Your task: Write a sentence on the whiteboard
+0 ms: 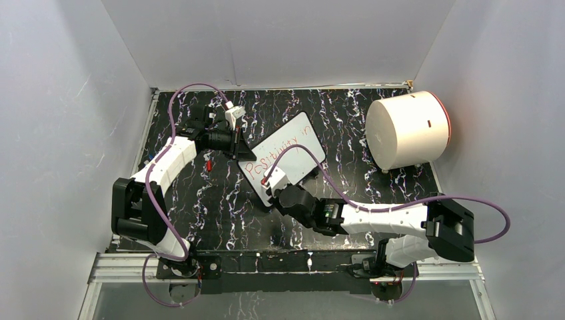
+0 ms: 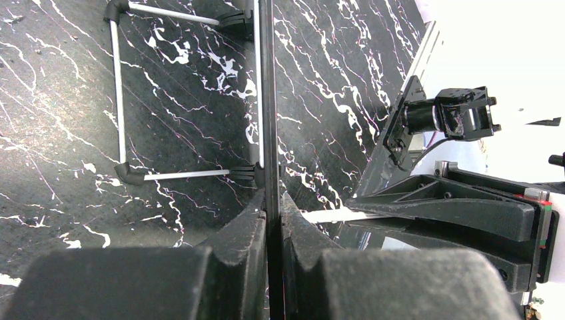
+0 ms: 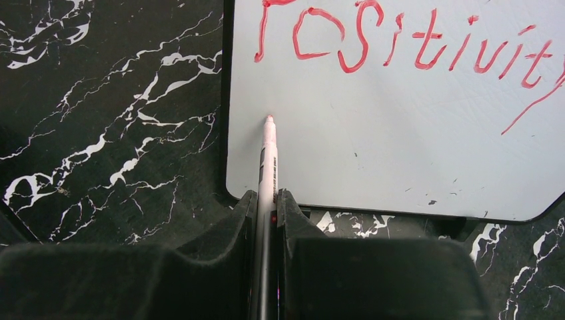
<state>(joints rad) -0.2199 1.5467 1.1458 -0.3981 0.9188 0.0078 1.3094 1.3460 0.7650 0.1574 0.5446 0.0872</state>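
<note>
The whiteboard [image 1: 296,163] lies tilted in the middle of the black marbled table. The sentence [image 1: 280,150] is red handwriting; in the right wrist view it reads "Positivity" [image 3: 400,43] along the board's [image 3: 400,147] top, with bare white below. My left gripper [image 1: 244,152] is shut on the board's left edge; the left wrist view shows that thin black edge [image 2: 266,100] pinched between the fingers of this gripper [image 2: 271,200]. My right gripper [image 3: 266,197] is shut on a white marker [image 3: 268,160], whose red tip rests on the board near its lower left corner.
A big white cylinder [image 1: 406,130] lies on its side at the back right. A small red object [image 1: 208,165] sits on the table left of the board. The board's wire stand [image 2: 120,100] shows in the left wrist view. White walls enclose the table.
</note>
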